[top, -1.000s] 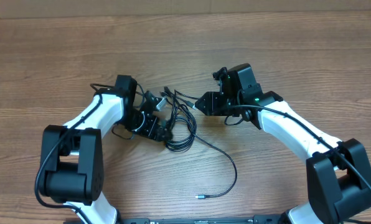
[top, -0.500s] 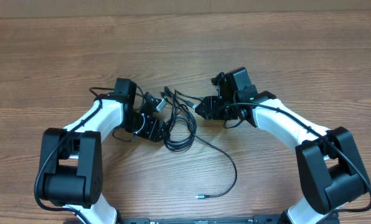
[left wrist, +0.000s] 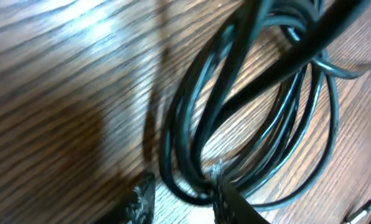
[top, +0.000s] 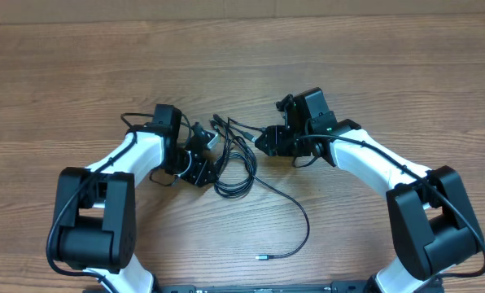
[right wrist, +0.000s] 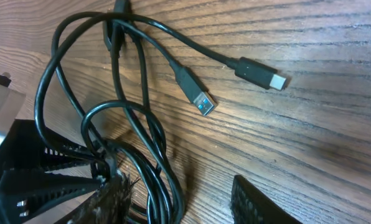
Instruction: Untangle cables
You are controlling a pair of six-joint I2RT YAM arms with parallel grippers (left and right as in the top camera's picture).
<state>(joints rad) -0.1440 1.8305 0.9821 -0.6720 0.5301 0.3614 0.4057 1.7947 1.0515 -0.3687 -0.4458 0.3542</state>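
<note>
The white and black left arm (top: 133,150) reaches up from its big black base at the bottom and bends in toward the middle. The white and black right arm (top: 373,163) does the same from the other side, so the two arms lean toward each other. Both are down low. The black two-finger left gripper (left wrist: 182,202) points toward the middle, and its fingers (left wrist: 142,199) are close together with a small gap between them; I cannot tell if they pinch anything. The black two-finger right gripper (right wrist: 182,199) points back at the left one, and its ridged fingers (right wrist: 114,199) are wide apart with nothing squeezed between them.
</note>
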